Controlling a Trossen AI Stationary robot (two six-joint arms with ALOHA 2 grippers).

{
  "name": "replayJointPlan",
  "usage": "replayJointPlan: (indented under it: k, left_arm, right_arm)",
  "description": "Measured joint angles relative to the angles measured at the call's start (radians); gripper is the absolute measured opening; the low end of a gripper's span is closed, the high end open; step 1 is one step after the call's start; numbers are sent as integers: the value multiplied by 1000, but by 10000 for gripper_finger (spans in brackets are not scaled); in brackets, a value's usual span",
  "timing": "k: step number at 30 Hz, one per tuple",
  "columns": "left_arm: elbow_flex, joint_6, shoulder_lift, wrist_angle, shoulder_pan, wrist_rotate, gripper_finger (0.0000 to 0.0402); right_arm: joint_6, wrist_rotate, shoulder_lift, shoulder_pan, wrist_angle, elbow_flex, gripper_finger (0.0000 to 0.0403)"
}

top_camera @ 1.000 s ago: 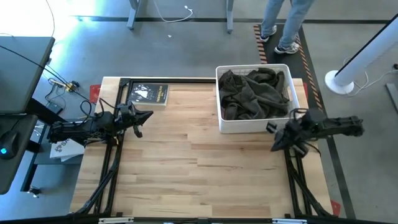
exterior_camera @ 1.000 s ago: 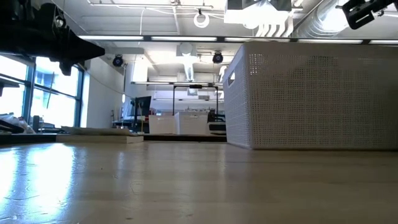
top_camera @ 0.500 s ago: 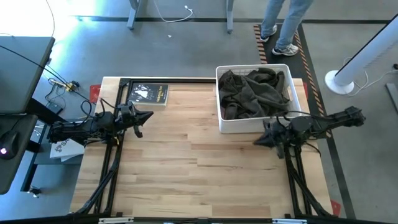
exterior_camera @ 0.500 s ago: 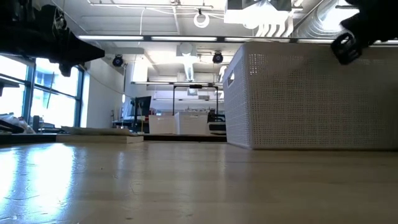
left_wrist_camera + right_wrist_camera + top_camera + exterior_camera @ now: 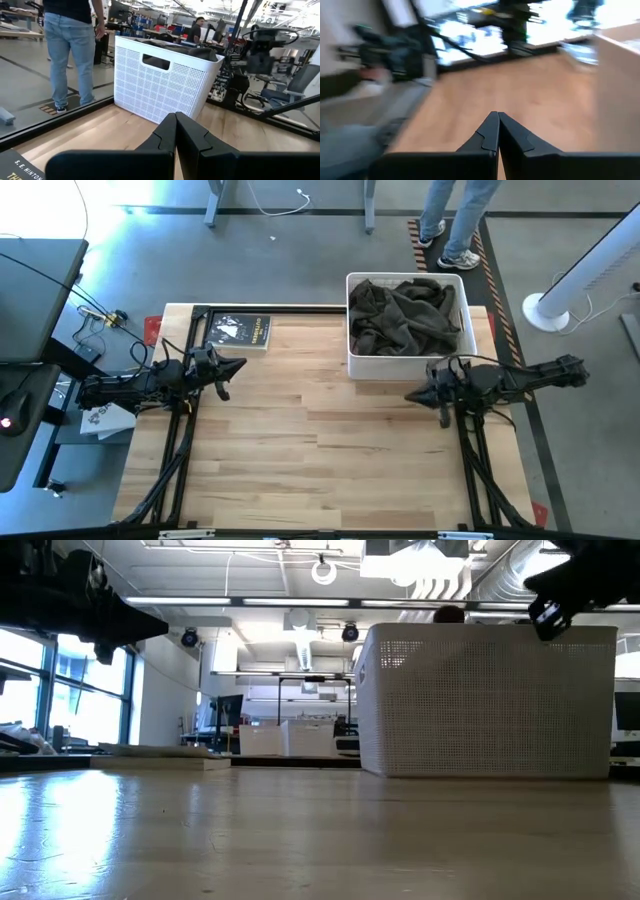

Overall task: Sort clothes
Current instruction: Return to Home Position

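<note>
Dark grey-olive clothes (image 5: pixel 408 315) lie heaped in the white lattice basket (image 5: pixel 352 330) at the table's far right. They also show over its rim in the left wrist view (image 5: pixel 200 51). My right gripper (image 5: pixel 408 395) is shut and empty, level just in front of the basket's near wall (image 5: pixel 400 375), pointing toward the table's left. It hangs at the upper right of the low view (image 5: pixel 548 618). My left gripper (image 5: pixel 240 365) is shut and empty at the table's left, above the wood, pointing right. My right gripper lies with shut fingers along the basket's near wall, level, coming from the table's right. I cannot tell whether the fingers or the wrist touch the wall.
A small dark booklet (image 5: pixel 240 330) lies flat at the far left. Black frame rails (image 5: pixel 180 440) run along both table sides. A person (image 5: pixel 455 220) stands on the floor beyond the far edge. Bare wood (image 5: pixel 320 440) spans the middle and near part.
My right gripper has swung toward the table's left along the basket's near side and turned from slanting toward the near edge to pointing left. The basket with its clothes has slid along the table toward the far edge and slightly left.
</note>
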Motion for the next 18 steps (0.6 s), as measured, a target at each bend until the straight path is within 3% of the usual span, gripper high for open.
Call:
replayJointPlan:
  k: [3, 8, 14, 18]
  left_arm:
    - [0, 6, 0, 0, 0, 1, 0]
    - [0, 10, 0, 3, 0, 24, 0]
    - [0, 11, 0, -1, 0, 26, 0]
    - [0, 10, 2, -1, 0, 26, 0]
  right_arm:
    - [23, -62, -15, 8, 29, 0, 0]
    - [15, -18, -94, 40, 29, 0, 0]
    - [-24, 60, -293, 48, -63, 0, 0]
    - [-8, 40, -304, 48, -74, -29, 0]
